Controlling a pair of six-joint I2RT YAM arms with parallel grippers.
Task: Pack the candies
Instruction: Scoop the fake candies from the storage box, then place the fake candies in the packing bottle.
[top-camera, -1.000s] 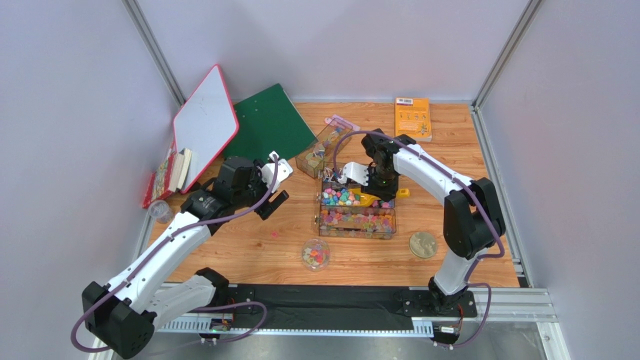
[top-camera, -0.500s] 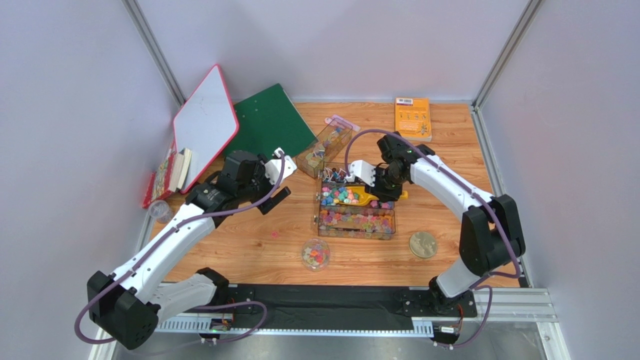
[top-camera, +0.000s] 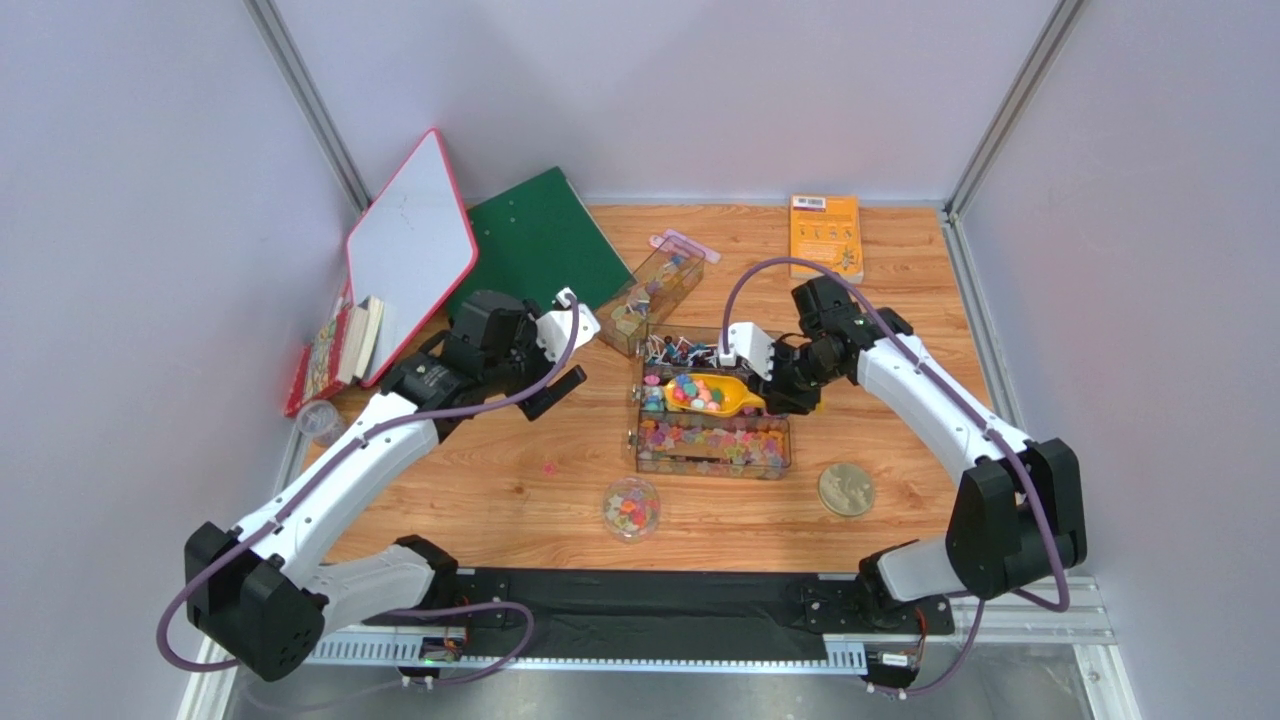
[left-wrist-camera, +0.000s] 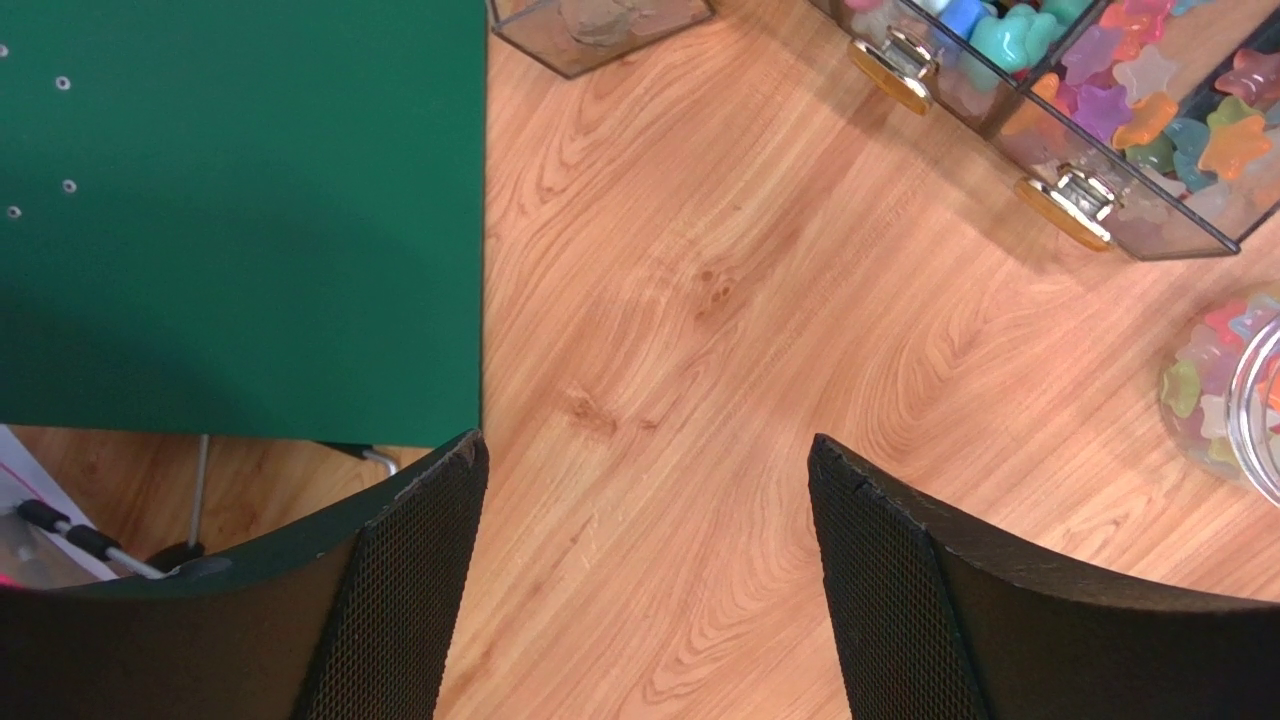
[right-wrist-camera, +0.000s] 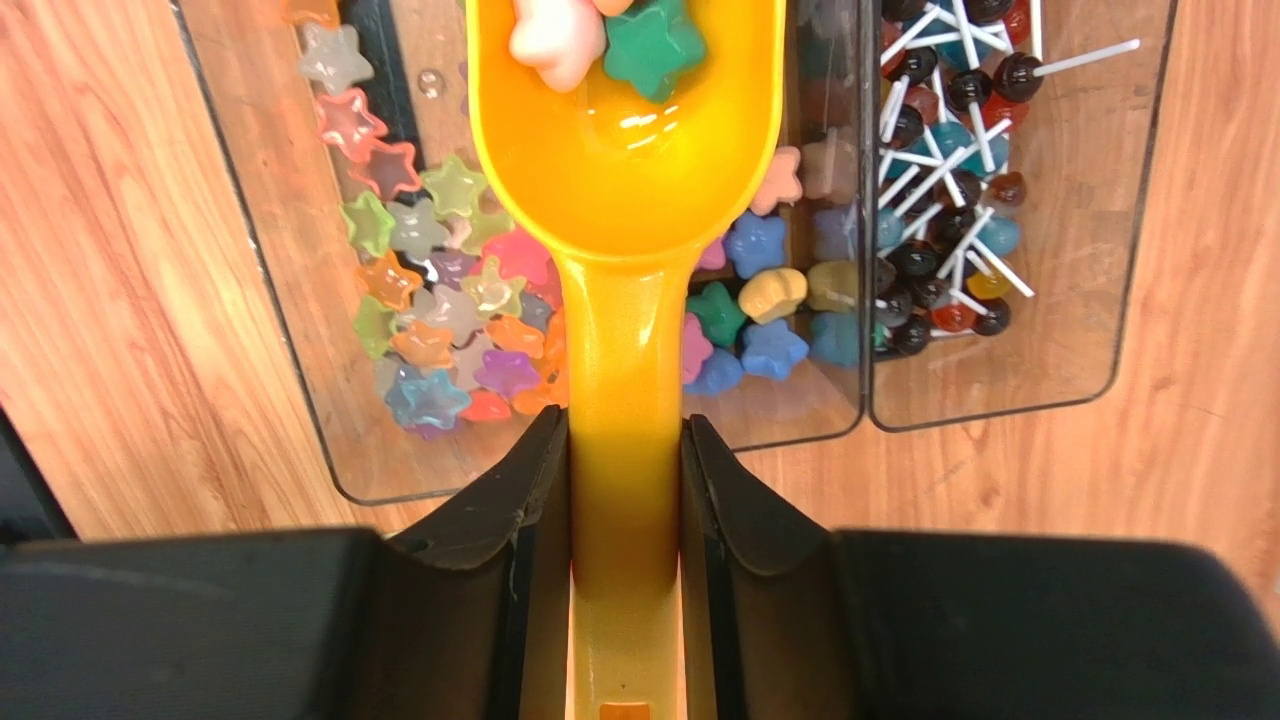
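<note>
In the top view, the yellow scoop (top-camera: 709, 395) is seen clenched at its handle by the right fingers (top-camera: 766, 396). Its long axis runs left-right over the clear box (top-camera: 715, 446), and the candies (top-camera: 685, 389) heaped in its bowl lie left of the grip, while the small round jar (top-camera: 631, 509) waits below and left of them on the tabletop (top-camera: 496, 480). In the left wrist view, the left fingers (left-wrist-camera: 403, 600) are held released over bare wood, with the jar (left-wrist-camera: 1235, 393) at the right edge. In the right wrist view, the handle is gripped between the fingers (right-wrist-camera: 529, 518), with the loaded bowl straight ahead at the top of the frame.
</note>
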